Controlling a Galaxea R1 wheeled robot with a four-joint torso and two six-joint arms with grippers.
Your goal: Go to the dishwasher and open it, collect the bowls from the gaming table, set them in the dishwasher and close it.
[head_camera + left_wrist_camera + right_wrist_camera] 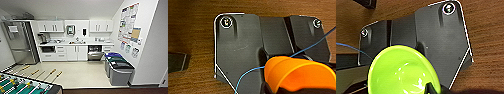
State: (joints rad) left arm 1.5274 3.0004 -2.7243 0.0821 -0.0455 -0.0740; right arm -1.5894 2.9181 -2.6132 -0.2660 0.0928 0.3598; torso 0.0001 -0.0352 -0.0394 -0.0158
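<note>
The robot looks into a small kitchen from across the room. The dishwasher (pixel 95 53) sits under the desk (pixel 75 44) along the far wall, just right of the white cupboard doors (pixel 77 52). Its door hangs open and tips forward, and the inside is dark. Bins (pixel 117 68) stand by the right wall, near the dishwasher. A football table (pixel 23 86) with a green field and rods pokes in at the near left corner of the floor.

In the left wrist view, an orange bowl (pixel 298 75) is very close to the camera. It has more than one rim, so I think it may be a stack of bowls. It seems to be carried by the left hand, but I cannot tell if that hand is clenched or let go. A thin blue wire (pixel 250 72) runs past it.

In the right wrist view, a bright green bowl (pixel 401 72) is just as close, and its inside shines. A dark bit reaches over its rim, so the right hand seems to have it, but I cannot tell for sure how that hand is set.

Both bowls look like plastic. I think they are light, stiff and smooth, so they could slip. They should not break easily. The rim is the best place to pinch them. Stacked bowls could slide apart if tipped, so keep them level.
</note>
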